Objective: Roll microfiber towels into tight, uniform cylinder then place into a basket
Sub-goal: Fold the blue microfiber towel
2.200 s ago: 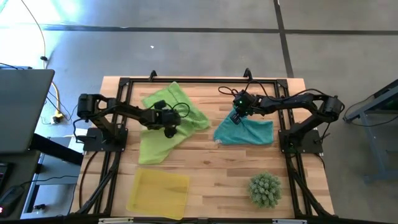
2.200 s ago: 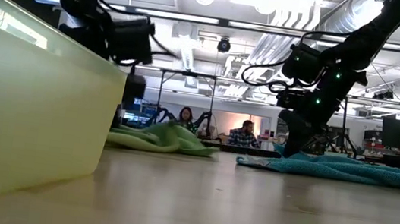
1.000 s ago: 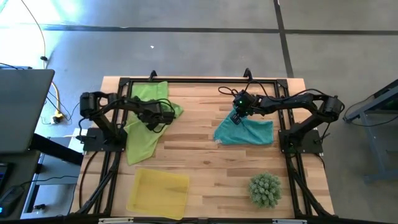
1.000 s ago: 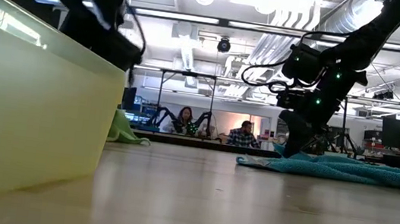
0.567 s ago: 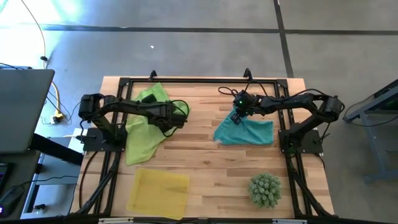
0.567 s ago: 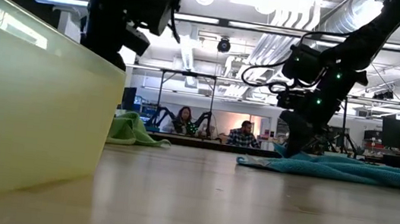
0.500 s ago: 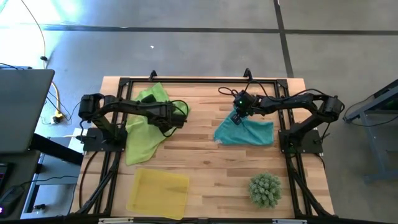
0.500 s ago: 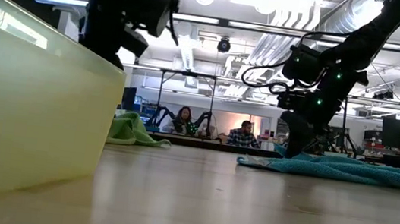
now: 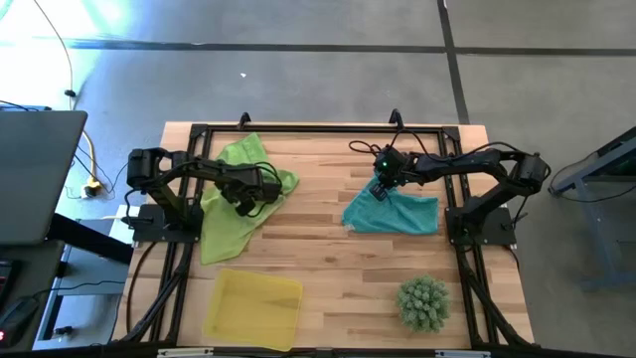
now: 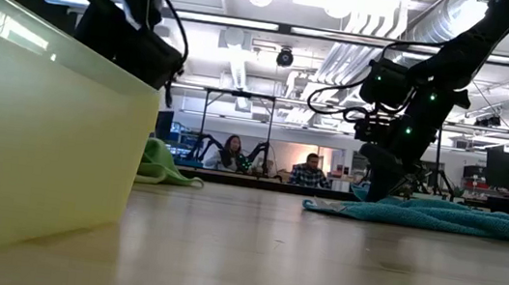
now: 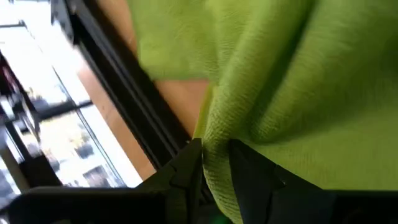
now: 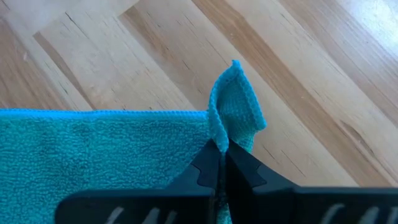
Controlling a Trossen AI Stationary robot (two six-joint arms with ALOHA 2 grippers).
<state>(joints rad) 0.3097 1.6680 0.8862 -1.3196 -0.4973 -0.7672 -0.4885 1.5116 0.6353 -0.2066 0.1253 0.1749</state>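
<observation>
Two towels on my bench: my left claw (image 11: 214, 165) pinches the green towel (image 9: 231, 199), my right claw (image 12: 222, 163) pinches the teal towel (image 9: 393, 213); one basket (image 9: 253, 308) near-left.

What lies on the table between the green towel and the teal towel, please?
Only bare wooden tabletop separates the green towel from the teal towel, seen in the high view.

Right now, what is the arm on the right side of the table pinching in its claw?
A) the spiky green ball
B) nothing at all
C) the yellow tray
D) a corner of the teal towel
D: the right gripper is shut on a pinched-up corner of the teal towel, which otherwise lies flat on the wooden table.
</observation>
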